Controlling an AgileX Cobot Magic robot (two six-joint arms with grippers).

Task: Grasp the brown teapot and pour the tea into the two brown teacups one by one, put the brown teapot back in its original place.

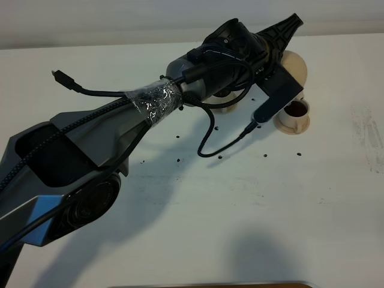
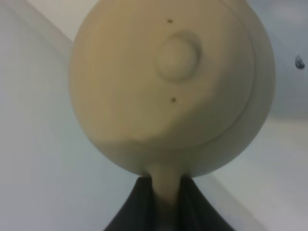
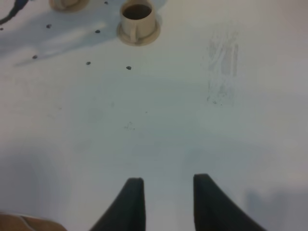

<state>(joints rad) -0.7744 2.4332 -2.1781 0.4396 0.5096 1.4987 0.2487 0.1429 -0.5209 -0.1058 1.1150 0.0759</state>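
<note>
Here, my left gripper (image 2: 166, 190) pinching the loop handle of the pale beige squat round ceramic teapot (image 2: 168, 86), teapot held close beside the small beige cylindrical teacup (image 1: 295, 111) filled with dark tea, my right gripper (image 3: 167, 186) partly open over the white table (image 3: 168, 120), well apart from both.

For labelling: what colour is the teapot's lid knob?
Pale beige, like the whole brown teapot; clearest in the left wrist view.

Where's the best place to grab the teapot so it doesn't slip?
Grab the teapot by its narrow handle, coming from the handle side. The round body is too wide and smooth to pinch. The left hand is shut on it there.
</note>
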